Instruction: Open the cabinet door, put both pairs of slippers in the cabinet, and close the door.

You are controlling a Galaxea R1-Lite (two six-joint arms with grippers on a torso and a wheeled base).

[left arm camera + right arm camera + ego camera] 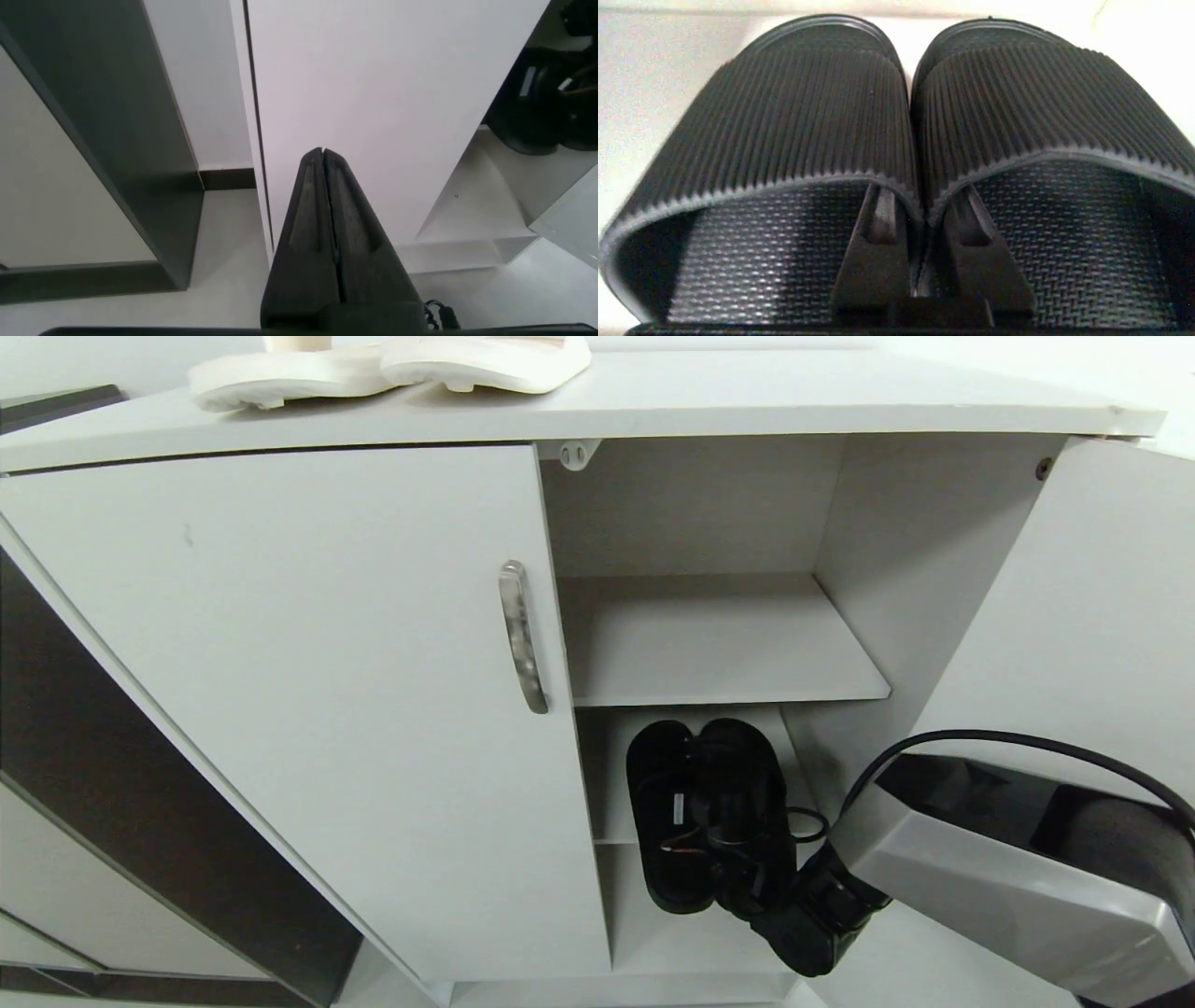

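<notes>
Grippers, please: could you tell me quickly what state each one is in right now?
Left gripper: shut, holding nothing.
Right gripper: shut on the pair of black slippers, one finger inside each.

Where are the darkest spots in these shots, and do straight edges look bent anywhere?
Head view: the cabinet interior is dimmer than its closed door, and the top edge bows slightly. Right wrist view: shade inside the black slippers.

Home-like entryway: a white laminate shoe cabinet (280, 663) with a metal bar handle (523, 637) mid-frame, white slippers (392, 371) upper left.
</notes>
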